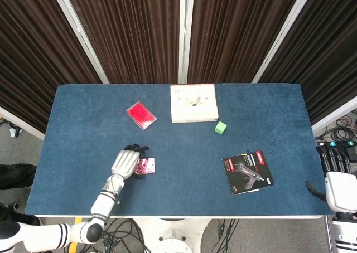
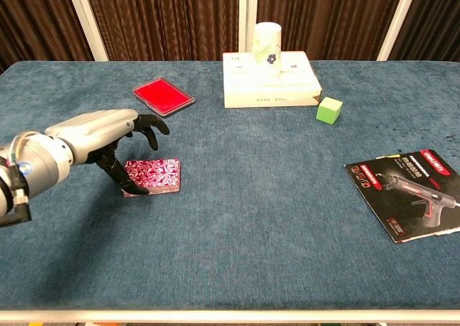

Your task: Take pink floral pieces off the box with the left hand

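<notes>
A pink floral pack lies flat on the blue table, left of centre and near the front. My left hand hovers over its left end, fingers spread and arched above it. The thumb reaches down to the pack's left front edge; nothing is held. Further back stands the white box, with a floral paper cup on it. My right hand is at the table's right front corner, off the cloth, fingers straight and empty. It shows only in the head view.
A red tray lies behind the left hand. A green cube sits right of the white box. A glue-gun package lies at the front right.
</notes>
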Available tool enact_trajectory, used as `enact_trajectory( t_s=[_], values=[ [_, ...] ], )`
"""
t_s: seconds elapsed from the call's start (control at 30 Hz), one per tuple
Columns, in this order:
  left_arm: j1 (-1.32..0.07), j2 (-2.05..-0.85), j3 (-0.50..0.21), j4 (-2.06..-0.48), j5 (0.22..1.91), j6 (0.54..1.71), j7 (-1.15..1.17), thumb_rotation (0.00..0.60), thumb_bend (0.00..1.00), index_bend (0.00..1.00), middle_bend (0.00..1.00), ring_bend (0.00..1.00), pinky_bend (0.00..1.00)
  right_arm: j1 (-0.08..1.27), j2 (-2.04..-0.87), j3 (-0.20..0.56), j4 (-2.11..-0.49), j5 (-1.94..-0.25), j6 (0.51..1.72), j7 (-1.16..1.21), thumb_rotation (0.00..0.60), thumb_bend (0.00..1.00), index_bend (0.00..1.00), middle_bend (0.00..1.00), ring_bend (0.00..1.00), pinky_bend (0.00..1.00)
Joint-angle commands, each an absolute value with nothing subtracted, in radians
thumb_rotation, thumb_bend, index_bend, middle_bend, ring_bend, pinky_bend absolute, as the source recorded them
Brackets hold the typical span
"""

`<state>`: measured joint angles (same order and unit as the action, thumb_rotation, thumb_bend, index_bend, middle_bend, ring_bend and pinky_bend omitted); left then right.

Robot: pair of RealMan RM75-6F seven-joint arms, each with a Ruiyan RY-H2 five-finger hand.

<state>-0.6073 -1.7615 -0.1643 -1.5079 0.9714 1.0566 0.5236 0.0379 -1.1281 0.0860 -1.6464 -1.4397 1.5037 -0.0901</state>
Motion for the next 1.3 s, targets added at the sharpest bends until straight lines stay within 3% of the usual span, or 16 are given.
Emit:
enact_trajectory(
  t_s=[0.03,1.3],
  values=[
    [-0.611,-1.783,-0.164,-1.491,0.964,1.072,0.535,0.600,0.04,0.21,0.29,0.14,0.19,0.037,-1.128,0.086,-1.643,-1.439,1.504,-0.087,0.600,0.14,0.00,0.00,0.00,0.00],
    [-0.616,-1.833,-0.152,-1.412,0.990,1.091,0.516,0.600,0.13,0.28,0.43,0.20,0.19,0.037,-1.135,0.090,-1.623,-1.402,1.477,-0.070,0.600,0.14,0.00,0.00,0.00,0.00]
  ],
)
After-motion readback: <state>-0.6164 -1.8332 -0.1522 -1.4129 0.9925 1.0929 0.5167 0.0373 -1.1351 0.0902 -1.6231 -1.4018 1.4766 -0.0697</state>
